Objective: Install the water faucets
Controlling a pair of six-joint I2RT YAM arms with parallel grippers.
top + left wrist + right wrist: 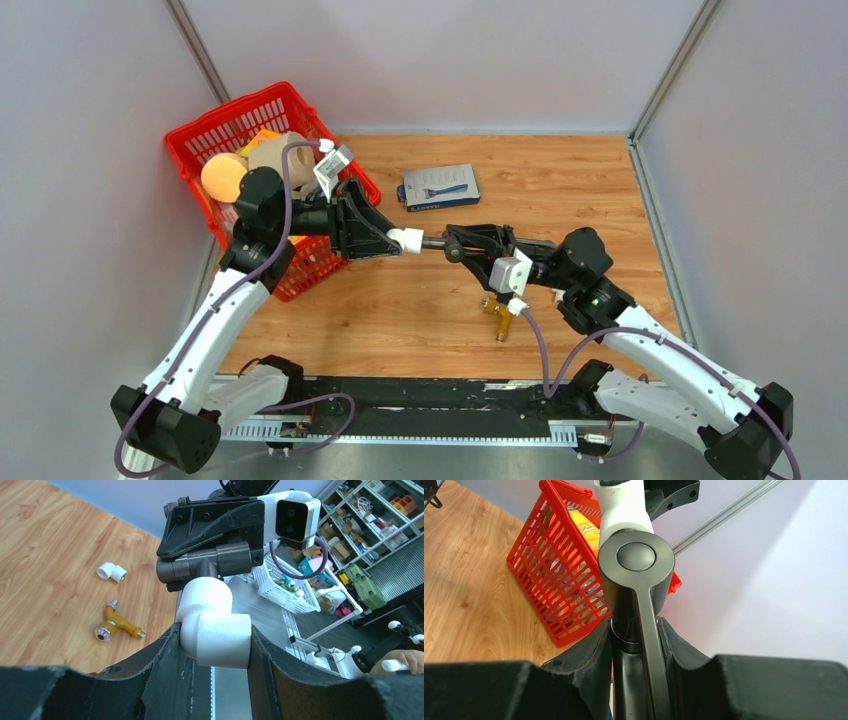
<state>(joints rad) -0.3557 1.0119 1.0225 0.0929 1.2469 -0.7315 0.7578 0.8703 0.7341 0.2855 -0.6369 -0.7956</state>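
My left gripper is shut on a white plastic elbow fitting, held in the air over the table's middle. My right gripper is shut on a dark grey metal water faucet. The faucet's stem meets the elbow's open end, and its crossbar sits right above the elbow in the left wrist view. In the right wrist view the faucet's flat handle runs down between my fingers, with the white elbow behind the faucet's round head.
A yellow brass tap lies on the wooden table under my right wrist; it also shows in the left wrist view. A second white elbow lies beyond it. A blue box lies farther back. A red basket of items stands at the left.
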